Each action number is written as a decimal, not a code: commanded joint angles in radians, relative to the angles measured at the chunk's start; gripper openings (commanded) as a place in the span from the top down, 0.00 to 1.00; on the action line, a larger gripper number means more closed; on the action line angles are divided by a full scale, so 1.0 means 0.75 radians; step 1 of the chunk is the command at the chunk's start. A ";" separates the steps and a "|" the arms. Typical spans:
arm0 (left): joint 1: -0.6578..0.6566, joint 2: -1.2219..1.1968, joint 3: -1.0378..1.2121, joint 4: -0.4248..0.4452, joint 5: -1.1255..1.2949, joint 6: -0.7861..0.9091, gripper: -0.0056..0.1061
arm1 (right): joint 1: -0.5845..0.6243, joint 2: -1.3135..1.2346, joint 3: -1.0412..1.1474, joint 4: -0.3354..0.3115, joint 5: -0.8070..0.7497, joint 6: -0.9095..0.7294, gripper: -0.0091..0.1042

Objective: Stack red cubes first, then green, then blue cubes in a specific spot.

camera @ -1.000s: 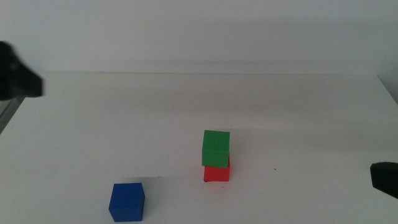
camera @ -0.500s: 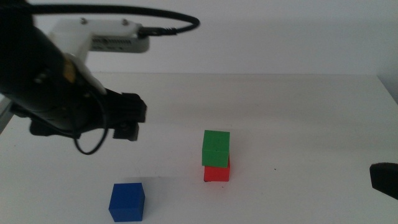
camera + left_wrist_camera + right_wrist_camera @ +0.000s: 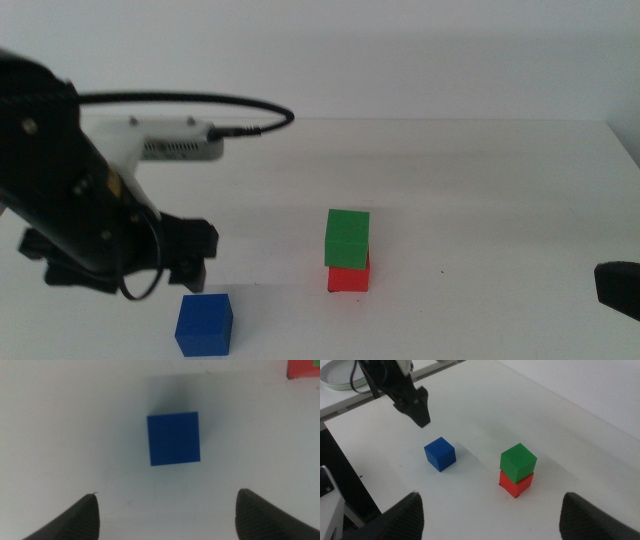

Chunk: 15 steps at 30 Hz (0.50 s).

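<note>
While the small solid dark blue cube (image 3: 204,323) sits alone on the white table (image 3: 480,180) at the lower left of the middle view, I have the left gripper (image 3: 190,262) hanging just above and behind it, jaws spread wide with nothing between them. In the left wrist view the blue cube (image 3: 174,438) lies centred ahead of the two jaw tips but slightly turned against their line, so I judge that a straight descent could catch a corner and twist or shove the cube instead of seating it.

Farther back, near the centre of the middle view, the small matte green cube (image 3: 347,238) rests on the small bright red cube (image 3: 349,275), and it sits squarely, with no visible overhang. My main worry is this: a blue cube set down off-centre, or let go with a sideways nudge, could tip the top of the stack. I cannot make out the corner marks under the red cube.

The right gripper (image 3: 490,510) waits at the lower right edge, its jaws parted and empty.
</note>
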 commanded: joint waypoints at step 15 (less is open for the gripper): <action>0.004 0.314 0.109 -0.123 -0.254 0.034 0.14 | -0.006 -0.005 0.004 -0.003 -0.012 -0.005 0.18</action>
